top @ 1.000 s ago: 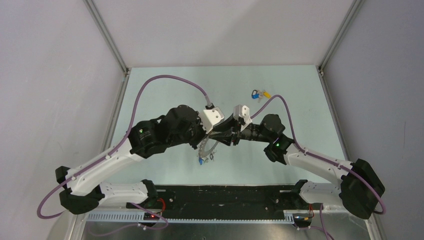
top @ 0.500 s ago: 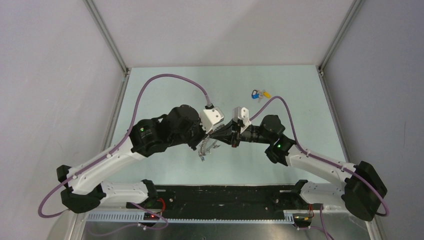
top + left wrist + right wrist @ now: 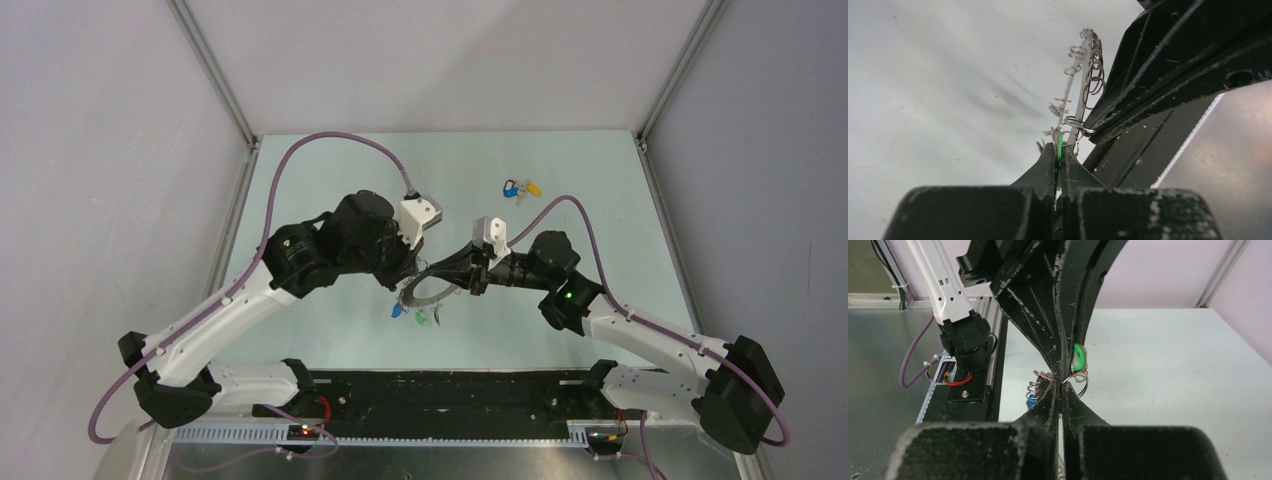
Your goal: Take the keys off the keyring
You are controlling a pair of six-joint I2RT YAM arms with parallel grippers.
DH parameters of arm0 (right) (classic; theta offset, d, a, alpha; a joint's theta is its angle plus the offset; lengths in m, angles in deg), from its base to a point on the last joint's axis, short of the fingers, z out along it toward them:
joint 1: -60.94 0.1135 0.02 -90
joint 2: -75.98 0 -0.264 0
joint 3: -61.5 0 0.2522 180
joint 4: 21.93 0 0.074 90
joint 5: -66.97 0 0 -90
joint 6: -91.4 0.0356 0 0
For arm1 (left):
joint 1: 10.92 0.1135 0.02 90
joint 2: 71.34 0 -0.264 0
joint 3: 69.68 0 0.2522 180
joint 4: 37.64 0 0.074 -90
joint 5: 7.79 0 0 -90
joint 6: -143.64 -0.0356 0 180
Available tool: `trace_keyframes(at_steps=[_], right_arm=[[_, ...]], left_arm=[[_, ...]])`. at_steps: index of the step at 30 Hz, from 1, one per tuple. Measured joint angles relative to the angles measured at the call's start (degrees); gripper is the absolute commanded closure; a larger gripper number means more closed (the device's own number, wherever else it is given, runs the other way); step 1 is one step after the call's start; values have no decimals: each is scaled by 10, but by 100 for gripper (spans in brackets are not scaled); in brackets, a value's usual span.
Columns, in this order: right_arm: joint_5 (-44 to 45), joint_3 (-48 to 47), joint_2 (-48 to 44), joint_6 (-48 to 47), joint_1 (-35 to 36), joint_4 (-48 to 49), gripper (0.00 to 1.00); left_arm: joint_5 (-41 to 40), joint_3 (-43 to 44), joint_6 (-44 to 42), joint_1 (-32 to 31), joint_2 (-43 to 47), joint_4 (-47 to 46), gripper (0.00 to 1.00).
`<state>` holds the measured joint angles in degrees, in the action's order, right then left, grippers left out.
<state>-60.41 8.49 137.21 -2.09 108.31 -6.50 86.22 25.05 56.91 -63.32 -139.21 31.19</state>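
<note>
The right tool (image 3: 447,284), jaws apart a second ago, is now clamped at the keyring (image 3: 422,301). It has swung from near edge-on to an open oval. The keys (image 3: 420,320) now hang spread wider.

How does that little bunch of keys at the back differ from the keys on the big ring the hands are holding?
The loose bunch lies alone on the table, untouched; the ring's keys dangle from the big ring held between the left hand and right hand. The loose bunch shows blue and yellow heads; the ring's keys show blue and green. Both are small keys with coloured heads.
</note>
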Motion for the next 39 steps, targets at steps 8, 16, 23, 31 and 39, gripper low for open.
trace_keyframes(at_steps=[8,16,23,31,39], right_arm=[[-7,27,-38,-34,0,-12,100],[-26,44,-52,-127,5,-32,100],[-33,57,-76,-277,15,-63,100],[-18,65,-61,-416,19,-16,100],[-60,67,40,-309,-8,201,100]], left_arm=[[86,7,39,34,-31,14,100],[160,15,73,68,-72,40,100],[210,15,99,97,-96,62,100],[294,43,120,160,-124,73,100],[327,69,118,188,-155,81,100]])
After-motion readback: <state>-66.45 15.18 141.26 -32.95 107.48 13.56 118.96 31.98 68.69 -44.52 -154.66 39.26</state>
